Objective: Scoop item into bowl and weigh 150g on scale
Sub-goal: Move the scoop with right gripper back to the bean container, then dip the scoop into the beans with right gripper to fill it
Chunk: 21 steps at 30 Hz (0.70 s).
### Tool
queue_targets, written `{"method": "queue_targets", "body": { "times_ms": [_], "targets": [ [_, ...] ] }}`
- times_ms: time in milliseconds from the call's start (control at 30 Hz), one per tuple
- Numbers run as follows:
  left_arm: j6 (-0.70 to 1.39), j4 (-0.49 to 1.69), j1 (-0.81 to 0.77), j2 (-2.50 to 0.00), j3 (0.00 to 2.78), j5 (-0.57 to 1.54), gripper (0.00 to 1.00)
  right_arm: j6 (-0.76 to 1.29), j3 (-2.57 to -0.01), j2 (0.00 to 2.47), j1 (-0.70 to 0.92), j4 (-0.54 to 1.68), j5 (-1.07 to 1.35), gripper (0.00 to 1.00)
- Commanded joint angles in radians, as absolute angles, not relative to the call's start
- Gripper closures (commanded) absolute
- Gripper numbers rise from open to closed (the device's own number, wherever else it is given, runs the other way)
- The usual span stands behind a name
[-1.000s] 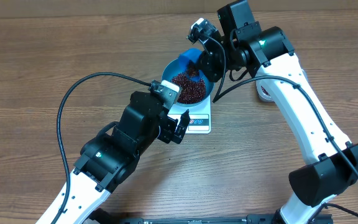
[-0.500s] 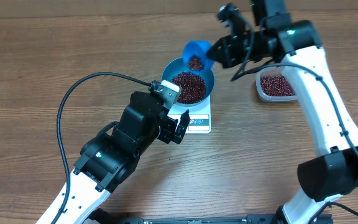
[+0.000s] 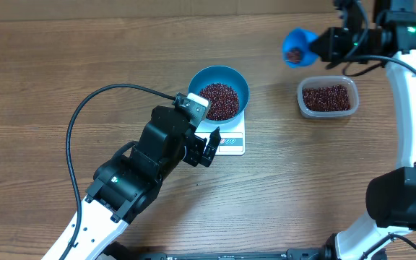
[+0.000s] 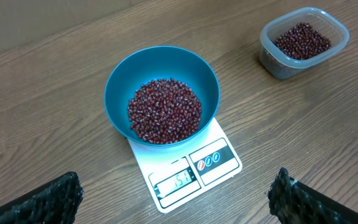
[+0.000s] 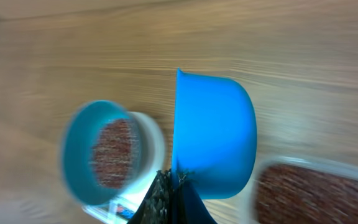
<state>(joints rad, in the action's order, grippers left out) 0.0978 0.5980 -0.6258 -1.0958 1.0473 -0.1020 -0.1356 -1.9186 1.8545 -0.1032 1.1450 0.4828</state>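
**A:** Where are the beans [image 3: 219, 101]?

**B:** They lie in three lots. The largest is heaped in the one blue bowl [image 3: 222, 74], and that bowl sits on the one white scale [image 3: 231, 141]. It covers everything but the scale's 6 o'clock edge, where the display shows. More beans fill a clear plastic container [image 3: 301, 100] at the bowl's 3 o'clock, well apart from it. A few sit in the blue scoop [image 3: 298, 43].

**A:** And the two grippers?

**B:** The right gripper [image 3: 328, 45] is clamped tight on the scoop's handle. It holds the scoop above bare table [image 3: 49, 87], at 11 o'clock of the container. The left gripper [image 3: 202, 152] has its fingers spread wide with nothing between them. It hangs at the scale's 7 o'clock corner, and from overhead it hides that corner.

**A:** Anything else around?

**B:** One black cable [image 3: 71, 130] loops off the left arm, toward 9 o'clock of the bowl.
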Motion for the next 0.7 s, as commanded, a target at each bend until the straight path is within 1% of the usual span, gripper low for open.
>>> {"method": "queue_targets", "body": {
  "times_ms": [0,167,300,467,567,667],
  "targets": [
    [0.093,0.593,-0.621,-1.093,1.046,-0.112,0.00,-0.212,-1.937,1.843,-0.128,1.166,0.325,0.96],
    [0.093,0.593,-0.621,-1.093,1.046,-0.112,0.00,-0.215,-1.937,1.843,-0.140,1.186,0.223,0.96],
    [0.093,0.593,-0.621,-1.093,1.046,-0.112,0.00,-0.265,-1.937,1.843,-0.140,1.203,0.182,0.96],
    [0.093,0.593,-0.621,-1.093,1.046,-0.112,0.01,-0.281,-1.937,1.843,-0.132,1.219,0.059,0.96],
    [0.093,0.593,-0.621,-1.093,1.046,-0.113,0.00,-0.324,-1.937,1.843,-0.123,1.257,0.013,0.96],
    [0.093,0.593,-0.621,-1.093,1.046,-0.115,0.00,-0.323,-1.937,1.843,-0.110,1.284,-0.032,0.96]
  ]
}}
